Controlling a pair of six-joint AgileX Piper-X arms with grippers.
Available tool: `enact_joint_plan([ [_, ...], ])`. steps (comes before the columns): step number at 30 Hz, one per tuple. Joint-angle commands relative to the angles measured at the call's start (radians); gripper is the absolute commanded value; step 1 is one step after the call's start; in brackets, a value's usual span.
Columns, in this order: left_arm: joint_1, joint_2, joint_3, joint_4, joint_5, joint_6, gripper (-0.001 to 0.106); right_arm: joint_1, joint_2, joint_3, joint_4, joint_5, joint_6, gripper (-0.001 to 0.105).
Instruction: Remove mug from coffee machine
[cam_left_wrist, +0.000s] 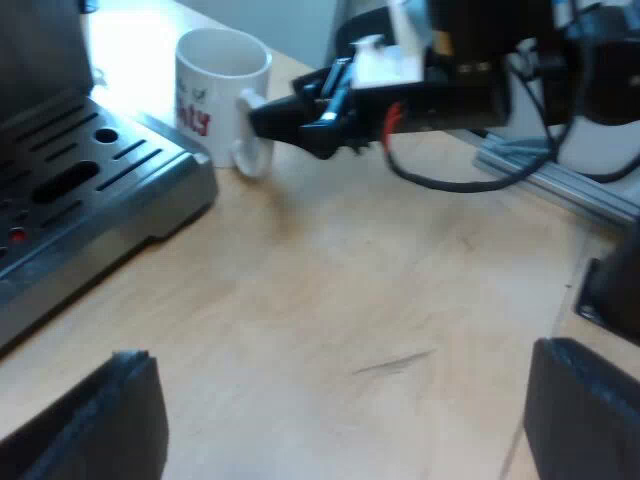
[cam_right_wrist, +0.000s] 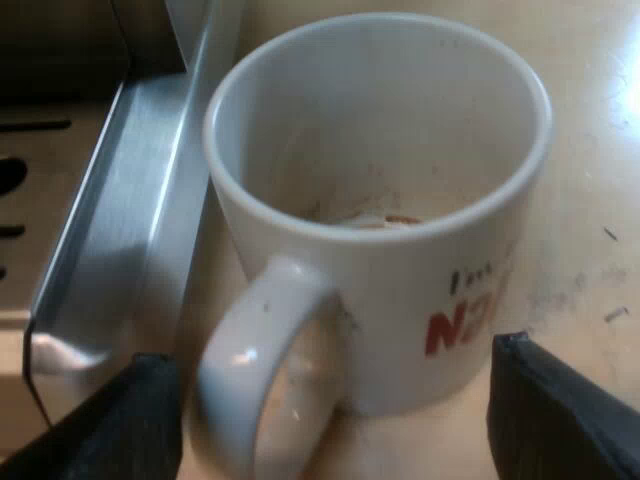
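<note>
Pale wooden bench (cam_left_wrist: 330, 300) carries everything, its grain bare and lightly scuffed. At one edge of it sits the espresso machine (cam_left_wrist: 40, 60), with its slotted metal drip tray (cam_left_wrist: 90, 190) reaching out over the wood. The mug (cam_left_wrist: 215, 85) stands upright on the bench itself, off the tray and just beside the tray's outer corner. It is white with red lettering (cam_left_wrist: 195, 120) on its wall, and its handle (cam_left_wrist: 255, 150) points away from the machine.

In the left wrist view, the right gripper (cam_left_wrist: 275, 120) reaches in level with the mug's handle, its dark tip close against it. The right wrist view shows that claw released. Its two black fingers (cam_right_wrist: 150, 420) are spread wide, one by the handle on the tray's side and the other by the lettered wall. I cannot tell whether either pad touches the mug. The mug's inside shows a brownish stain low down, and the tray's steel rim runs just beside its wall.

The left gripper (cam_left_wrist: 345, 415) hovers over open wood, well apart from the mug. It is also released, with its fingers wide and nothing between them. A metal rail (cam_left_wrist: 560, 180) lies along the bench beyond the right arm.
</note>
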Motion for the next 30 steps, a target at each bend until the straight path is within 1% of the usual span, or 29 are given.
enact_joint_plan([
  [1,-0.004,0.002,-0.003,-0.011,-0.055,-0.004,0.079,0.000,-0.087,-0.008,0.120,0.013,0.003,0.066],
  [2,-0.004,0.002,-0.003,-0.011,-0.060,-0.004,0.079,0.000,-0.101,-0.008,0.129,0.013,0.003,0.066],
  [4,-0.004,0.002,-0.003,-0.011,-0.081,-0.004,0.079,0.000,-0.210,-0.008,0.265,0.011,0.003,0.066],
  [5,-0.004,0.002,-0.003,-0.011,-0.099,-0.004,0.079,0.000,-0.252,-0.008,0.312,0.008,0.003,0.066],
  [6,-0.004,0.002,-0.003,-0.011,-0.105,-0.004,0.079,0.000,-0.269,-0.011,0.343,0.006,0.003,0.066],
  [7,-0.004,0.002,-0.003,-0.011,-0.115,-0.004,0.079,0.000,-0.319,-0.017,0.393,0.006,0.003,0.066],
  [8,-0.004,0.002,-0.003,-0.011,-0.115,-0.004,0.079,0.000,-0.367,-0.024,0.454,0.006,0.003,0.066],
  [12,-0.004,0.002,-0.003,-0.011,-0.111,-0.004,0.079,0.000,-0.479,-0.059,0.628,0.006,0.003,0.066],
  [14,-0.004,0.002,-0.003,-0.011,-0.111,-0.004,0.079,0.000,-0.502,-0.073,0.671,0.006,0.003,0.066],
  [15,-0.004,0.002,-0.003,-0.011,-0.111,-0.004,0.079,0.000,-0.565,-0.116,0.800,-0.024,0.003,0.066],
  [17,-0.004,0.002,-0.003,-0.011,-0.111,-0.013,0.079,0.000,-0.601,-0.149,0.894,-0.050,0.003,0.066],
  [19,-0.004,0.002,-0.013,-0.011,-0.114,-0.044,0.079,0.000,-0.621,-0.188,0.963,-0.063,0.003,0.066],
  [20,-0.004,0.002,-0.016,-0.009,-0.117,-0.046,0.079,0.000,-0.630,-0.221,1.022,-0.063,0.003,0.066],
  [21,-0.004,0.002,-0.024,-0.006,-0.137,-0.051,0.079,0.000,-0.632,-0.260,1.086,-0.060,0.003,0.066],
  [22,-0.004,0.002,-0.035,0.005,-0.176,-0.051,0.079,-0.003,-0.632,-0.277,1.116,-0.058,0.003,0.066],
  [23,-0.004,0.002,-0.038,0.009,-0.201,-0.051,0.079,-0.008,-0.632,-0.299,1.139,-0.054,0.003,0.066],
  [24,-0.004,0.002,-0.049,0.021,-0.255,-0.049,0.079,-0.014,-0.626,-0.329,1.164,-0.054,0.010,0.066],
  [25,-0.004,0.002,-0.057,0.028,-0.294,-0.049,0.079,-0.018,-0.620,-0.352,1.172,-0.054,0.017,0.066],
  [27,-0.004,0.002,-0.066,0.032,-0.314,-0.049,0.079,-0.032,-0.605,-0.391,1.175,-0.054,0.027,0.066],
  [30,-0.004,0.002,-0.069,0.037,-0.314,-0.049,0.079,-0.068,-0.577,-0.441,1.186,-0.072,0.044,0.066],
])
